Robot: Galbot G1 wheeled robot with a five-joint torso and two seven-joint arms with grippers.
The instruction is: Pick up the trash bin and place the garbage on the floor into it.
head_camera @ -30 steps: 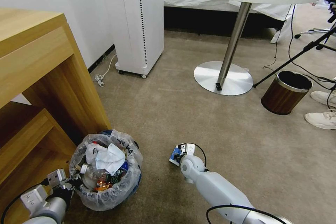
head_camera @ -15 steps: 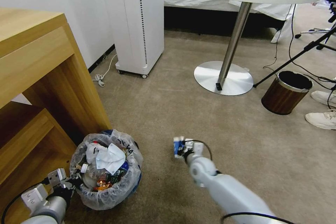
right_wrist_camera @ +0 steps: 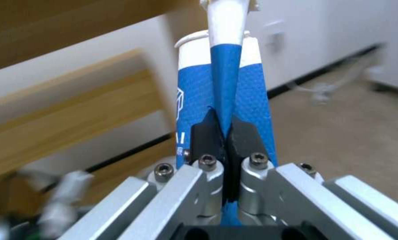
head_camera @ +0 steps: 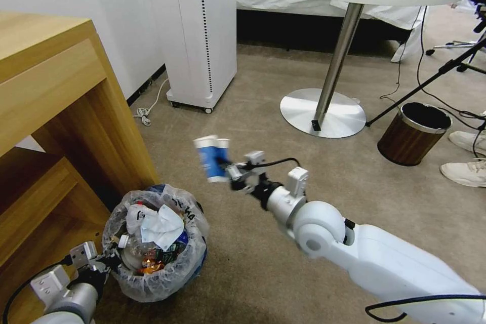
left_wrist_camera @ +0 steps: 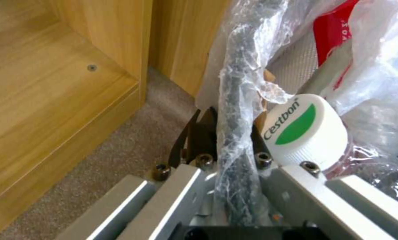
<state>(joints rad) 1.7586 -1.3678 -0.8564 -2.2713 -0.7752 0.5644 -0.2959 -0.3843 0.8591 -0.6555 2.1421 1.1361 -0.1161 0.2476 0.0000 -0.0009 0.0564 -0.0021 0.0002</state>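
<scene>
The right gripper (head_camera: 226, 168) pinches a blue-white paper cup in the air, at 1 o'clock from the trash bin (head_camera: 154, 243). The bin stands on the tan carpet (head_camera: 283, 157) beside the wooden cabinet (head_camera: 55, 111), the left gripper (head_camera: 104, 261) clamped on its bag-covered rim at 8 o'clock.

Bright, even room light, soft shadows. Shiny glare on round metal table base (head_camera: 323, 112). Bent, stretched at head view's edges. Blurry wooden cabinet (right_wrist_camera: 74, 110) and white wall behind sharp blue-white paper cup.
</scene>
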